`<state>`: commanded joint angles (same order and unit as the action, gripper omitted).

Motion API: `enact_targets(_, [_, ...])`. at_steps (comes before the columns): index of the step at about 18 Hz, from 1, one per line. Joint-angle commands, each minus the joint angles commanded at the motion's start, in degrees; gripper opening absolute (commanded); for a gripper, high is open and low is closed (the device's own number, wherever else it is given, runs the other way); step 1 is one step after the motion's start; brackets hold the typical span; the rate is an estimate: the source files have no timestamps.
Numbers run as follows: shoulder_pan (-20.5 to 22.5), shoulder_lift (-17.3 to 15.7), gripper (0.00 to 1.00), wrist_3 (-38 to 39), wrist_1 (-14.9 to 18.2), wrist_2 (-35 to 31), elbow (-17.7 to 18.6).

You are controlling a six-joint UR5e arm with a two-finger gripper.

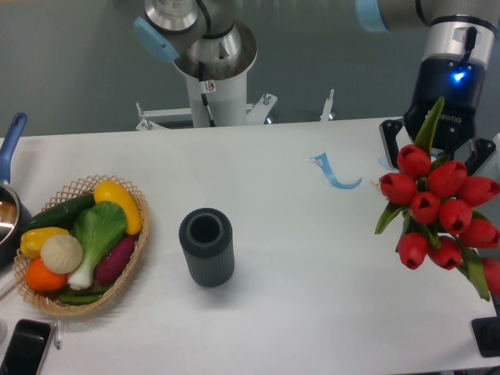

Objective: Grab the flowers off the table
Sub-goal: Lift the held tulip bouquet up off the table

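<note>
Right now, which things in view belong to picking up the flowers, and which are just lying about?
Job:
flowers
hand
table

Lying about:
basket of vegetables
dark ribbed cup
blue strip
pan
phone

flowers (437,207): petals are looking smooth and slightly glossy, plastic-like
table (281,234): is showing a smooth, matt white surface
vase (207,246): is appearing ribbed, matt, dark grey
basket (134,258): is showing woven wicker, rough
vegetables (86,238): are looking glossy, plastic
gripper (437,144): is showing black, faintly shiny casing
</note>
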<state>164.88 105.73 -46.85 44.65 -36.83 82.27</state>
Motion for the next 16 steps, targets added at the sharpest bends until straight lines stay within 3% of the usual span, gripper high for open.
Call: enact_targets(16, [-0.4, 0.2, 0.35, -0.2, 0.0, -0.1, -0.2])
